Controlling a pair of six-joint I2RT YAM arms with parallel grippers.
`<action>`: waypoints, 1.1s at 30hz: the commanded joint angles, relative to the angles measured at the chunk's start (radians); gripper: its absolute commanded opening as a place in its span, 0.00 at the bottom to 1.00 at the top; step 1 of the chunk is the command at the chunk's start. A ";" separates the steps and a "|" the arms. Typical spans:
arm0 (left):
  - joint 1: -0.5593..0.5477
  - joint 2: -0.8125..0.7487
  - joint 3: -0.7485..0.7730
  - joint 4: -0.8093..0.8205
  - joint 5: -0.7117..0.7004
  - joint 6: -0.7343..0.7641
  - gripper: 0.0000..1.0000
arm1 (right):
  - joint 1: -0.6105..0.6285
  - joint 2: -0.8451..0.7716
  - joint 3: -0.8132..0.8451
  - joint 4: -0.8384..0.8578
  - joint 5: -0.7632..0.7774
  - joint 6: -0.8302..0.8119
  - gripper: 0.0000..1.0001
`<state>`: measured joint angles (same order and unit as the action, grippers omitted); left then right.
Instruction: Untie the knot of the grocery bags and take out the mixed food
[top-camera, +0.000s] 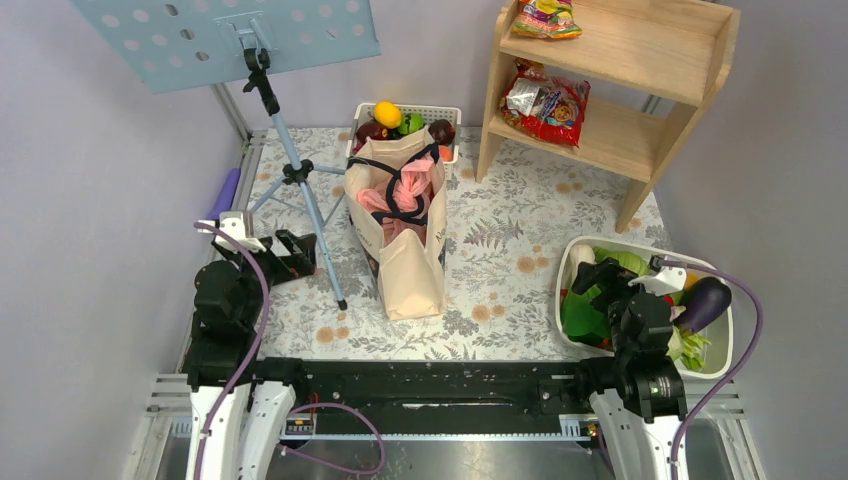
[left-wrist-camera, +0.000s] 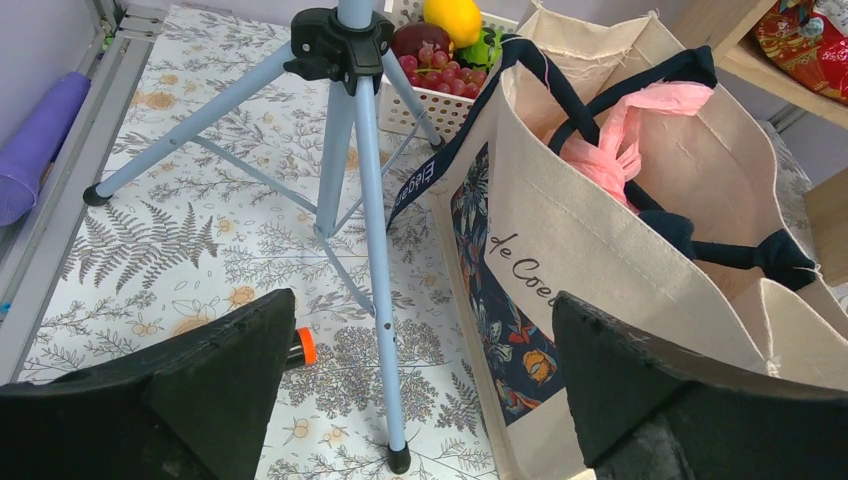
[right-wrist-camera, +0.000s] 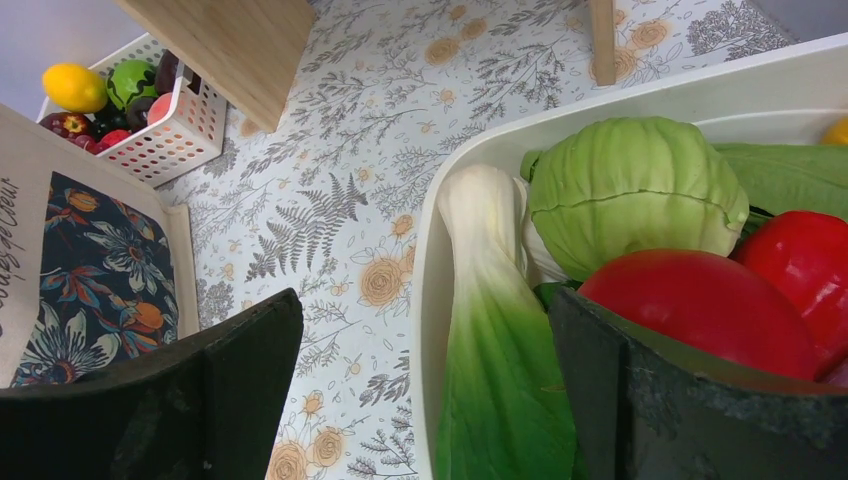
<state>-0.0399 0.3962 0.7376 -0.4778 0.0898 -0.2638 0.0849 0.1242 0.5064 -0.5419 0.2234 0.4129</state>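
A pink grocery bag (top-camera: 400, 200) sits inside the upright beige canvas tote (top-camera: 412, 275) at the table's middle. Its twisted pink handles, the knot (top-camera: 415, 180), stick up between the tote's dark straps. The pink plastic also shows in the left wrist view (left-wrist-camera: 608, 145). My left gripper (top-camera: 303, 253) is open and empty, left of the tote, with a tripod leg between its fingers' line of sight (left-wrist-camera: 422, 300). My right gripper (top-camera: 595, 275) is open and empty over the left rim of a white tub of vegetables (right-wrist-camera: 425, 295).
A music stand's tripod (top-camera: 300, 180) stands left of the tote. A white basket (top-camera: 432, 112) with lemon, grapes and fruit is behind it. A white tub (top-camera: 720, 345) holds cabbage, peppers and an eggplant. A wooden shelf (top-camera: 640, 60) holds snack packets (top-camera: 547, 103). An orange-tipped marker (left-wrist-camera: 300, 347) lies on the mat.
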 joint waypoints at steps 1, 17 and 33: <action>0.005 0.019 0.031 0.031 -0.017 -0.014 0.99 | -0.003 0.020 0.001 0.010 0.039 0.002 1.00; -0.033 0.095 0.050 0.037 0.118 0.081 0.91 | -0.004 0.024 0.029 0.002 -0.054 0.018 0.99; -0.619 0.556 0.490 -0.166 0.082 0.409 0.92 | -0.003 0.227 0.079 0.013 -0.374 -0.027 1.00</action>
<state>-0.5491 0.8474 1.1870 -0.5755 0.2024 -0.0383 0.0849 0.3080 0.5419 -0.5476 -0.0238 0.4072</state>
